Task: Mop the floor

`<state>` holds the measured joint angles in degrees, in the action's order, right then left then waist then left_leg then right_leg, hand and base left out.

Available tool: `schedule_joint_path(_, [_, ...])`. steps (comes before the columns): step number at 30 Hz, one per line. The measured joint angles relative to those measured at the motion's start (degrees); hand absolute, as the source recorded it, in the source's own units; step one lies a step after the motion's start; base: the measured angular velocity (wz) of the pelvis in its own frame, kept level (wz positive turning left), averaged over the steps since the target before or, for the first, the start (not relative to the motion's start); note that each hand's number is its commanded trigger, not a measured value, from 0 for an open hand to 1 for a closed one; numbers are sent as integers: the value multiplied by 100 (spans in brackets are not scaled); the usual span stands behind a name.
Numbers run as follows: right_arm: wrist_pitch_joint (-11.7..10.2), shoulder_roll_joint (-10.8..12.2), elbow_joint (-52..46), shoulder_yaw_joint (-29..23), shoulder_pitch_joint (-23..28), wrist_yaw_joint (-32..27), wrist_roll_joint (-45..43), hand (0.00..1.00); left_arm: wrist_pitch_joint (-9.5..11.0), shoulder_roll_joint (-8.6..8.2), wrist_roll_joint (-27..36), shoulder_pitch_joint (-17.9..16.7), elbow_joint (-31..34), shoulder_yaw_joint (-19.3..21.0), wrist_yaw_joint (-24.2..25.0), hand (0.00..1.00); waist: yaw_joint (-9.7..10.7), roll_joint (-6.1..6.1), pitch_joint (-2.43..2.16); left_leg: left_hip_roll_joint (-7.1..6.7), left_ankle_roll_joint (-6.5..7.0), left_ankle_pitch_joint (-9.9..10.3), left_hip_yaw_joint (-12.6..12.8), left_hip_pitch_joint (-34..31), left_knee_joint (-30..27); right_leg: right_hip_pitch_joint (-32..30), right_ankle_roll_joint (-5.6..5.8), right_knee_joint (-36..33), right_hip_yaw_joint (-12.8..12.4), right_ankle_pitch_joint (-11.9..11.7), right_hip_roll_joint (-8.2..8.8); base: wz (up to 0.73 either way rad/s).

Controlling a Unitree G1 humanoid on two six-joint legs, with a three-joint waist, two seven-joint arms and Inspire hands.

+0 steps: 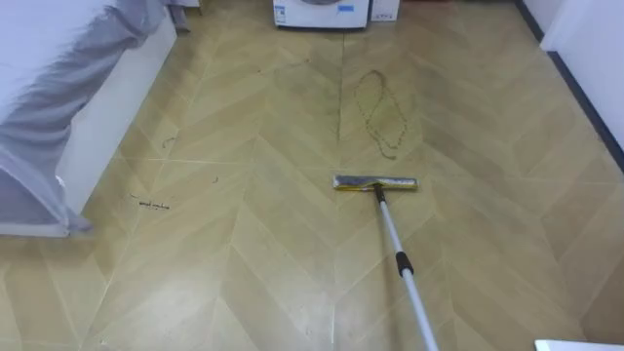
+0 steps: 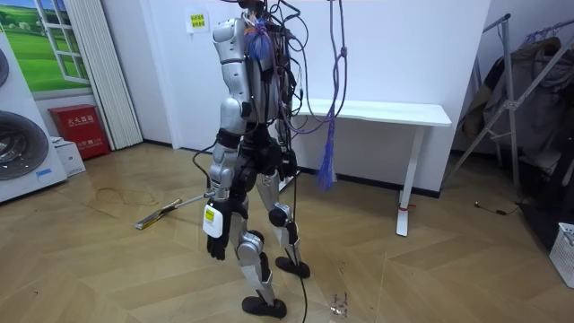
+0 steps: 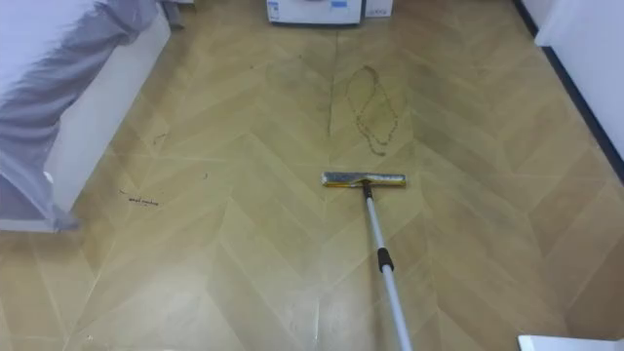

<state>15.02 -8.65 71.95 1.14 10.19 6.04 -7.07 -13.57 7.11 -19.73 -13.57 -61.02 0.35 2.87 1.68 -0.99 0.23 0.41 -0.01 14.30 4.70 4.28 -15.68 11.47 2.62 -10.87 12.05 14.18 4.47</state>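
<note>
On the wood floor (image 1: 244, 244) ahead of the robot, the mop (image 1: 375, 182) is set head-down just short of a ring-shaped stain (image 1: 380, 117) — its shaft is run back toward the lower right, where what holds it cannot be told. The left hand (image 2: 215, 245) is hung slack and empty by the thigh. The mop is judged light and stiff — best gripped high on the shaft.

Long silver mop pole with black collar (image 1: 393, 234) cut by the eye views' lower edge; in the room view, upper end lost behind the arm, just above the dark left hand (image 2: 215, 244). Small clear floor object (image 2: 338, 305), lower and to the room view's right of that hand, too small to identify.
</note>
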Motion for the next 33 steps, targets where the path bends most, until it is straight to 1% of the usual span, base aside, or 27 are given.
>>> schedule_joint_path(6, [2,-1,63,52,-75,24,3,100,5,-3,9,-5,-86,-2,3,0,-51,-6,7,-3,-2,-1,15,52,79,39,-3,29,-87,4,-1,-4])
schedule_joint_path(14, [1,-1,162,101,-123,11,7,100,-19,-2,62,10,-85,-1,-22,0,-41,-17,3,-7,-1,-1,16,49,30,13,-6,31,-85,6,-1,0])
schedule_joint_path(20, [1,-2,180,146,-223,-10,35,100,-15,9,118,29,-80,-4,-15,0,-40,-35,4,-20,0,0,20,-75,27,-85,-24,48,-92,32,13,-2])
schedule_joint_path(23, [-1,-19,179,144,-265,-35,57,100,-14,9,131,71,-80,-5,-12,0,-40,-2,-12,-15,3,-2,-5,-297,-87,-293,-26,4,-78,31,9,5])
schedule_joint_path(24, [2,-27,186,144,-305,-44,77,100,-19,8,141,92,-87,-4,-13,0,-46,22,-27,-10,4,-2,-14,-420,-125,-402,-27,-35,-68,30,8,6])
schedule_joint_path(26, [3,-51,202,143,-355,-89,80,100,-22,1,139,174,-84,-4,-15,0,-46,91,-41,10,4,-2,-25,-667,-242,-658,-30,-155,-60,28,5,6])
schedule_joint_path(27, [3,-71,207,141,-427,-138,111,100,-23,1,140,213,-84,-4,-21,0,-39,127,-42,16,5,-3,-83,-839,-328,-814,-31,-251,-28,28,4,13])
schedule_joint_path(29, [1,-99,229,141,-501,-226,187,100,-13,1,140,349,-86,-7,-65,0,-44,166,-19,16,8,-5,-149,-1058,-422,-1002,-32,-325,7,28,2,14])
schedule_joint_path(31, [-6,-114,332,138,-670,-344,191,100,-9,3,153,490,-102,-8,-150,0,-41,238,18,20,11,-7,-194,-1305,-531,-1224,-36,-409,35,26,0,7])
schedule_joint_path(32, [-11,-123,359,138,-702,-368,199,100,-6,2,165,520,-111,-9,-163,0,-40,234,27,22,12,-7,-202,-1386,-563,-1295,-38,-432,43,25,2,4])
schedule_joint_path(33, [-24,-138,366,137,-755,-424,221,100,28,2,191,581,-153,-22,-218,0,-40,262,41,27,18,-10,-226,-1550,-641,-1470,-47,-544,55,31,7,4])
